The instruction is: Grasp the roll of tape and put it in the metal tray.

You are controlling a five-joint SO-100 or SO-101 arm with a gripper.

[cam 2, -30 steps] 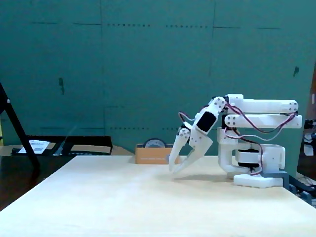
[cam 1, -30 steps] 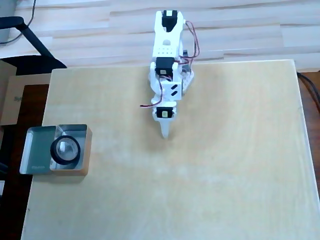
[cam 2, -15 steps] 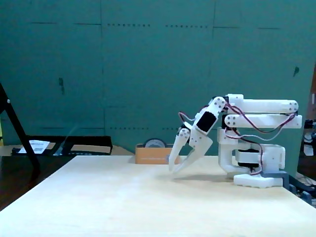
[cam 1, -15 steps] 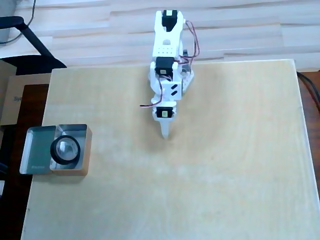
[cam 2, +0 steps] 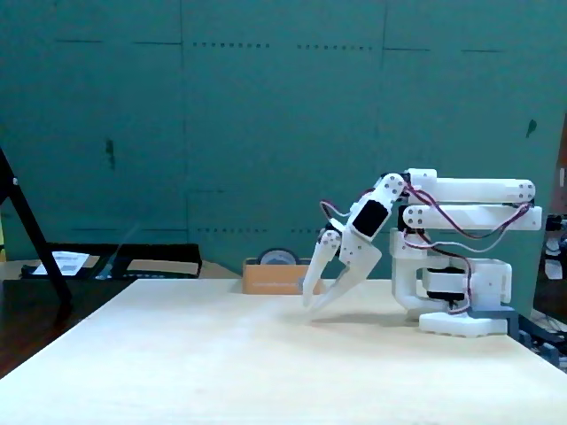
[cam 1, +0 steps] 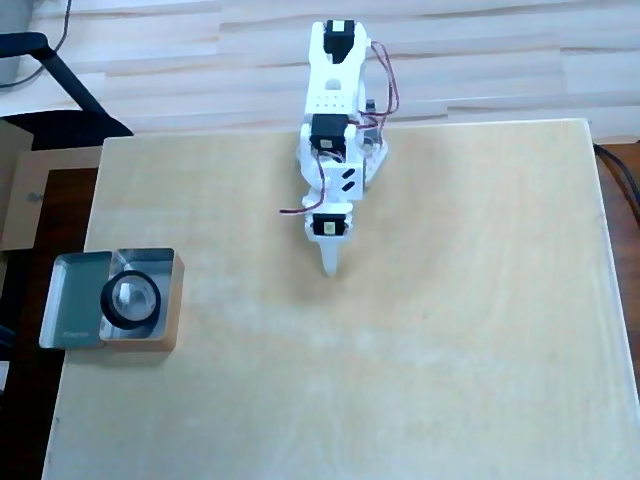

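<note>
The roll of tape (cam 1: 131,300), a black ring, lies inside the metal tray (cam 1: 72,300) at the table's left edge in the overhead view. It fills the tray's right compartment. In the fixed view the tray (cam 2: 270,277) shows as a low box at the far table edge, with the top of the tape (cam 2: 277,257) poking above it. My gripper (cam 1: 330,270) hangs near the table's middle back, well to the right of the tray. Its white fingers meet at the tips just above the wood (cam 2: 308,305), shut with nothing between them.
The arm's base (cam 2: 461,305) stands at the back edge of the light wooden table (cam 1: 400,380). A black stand leg (cam 2: 35,239) rises at the left in the fixed view. A dark surface (cam 1: 30,250) lies beyond the table's left side in the overhead view.
</note>
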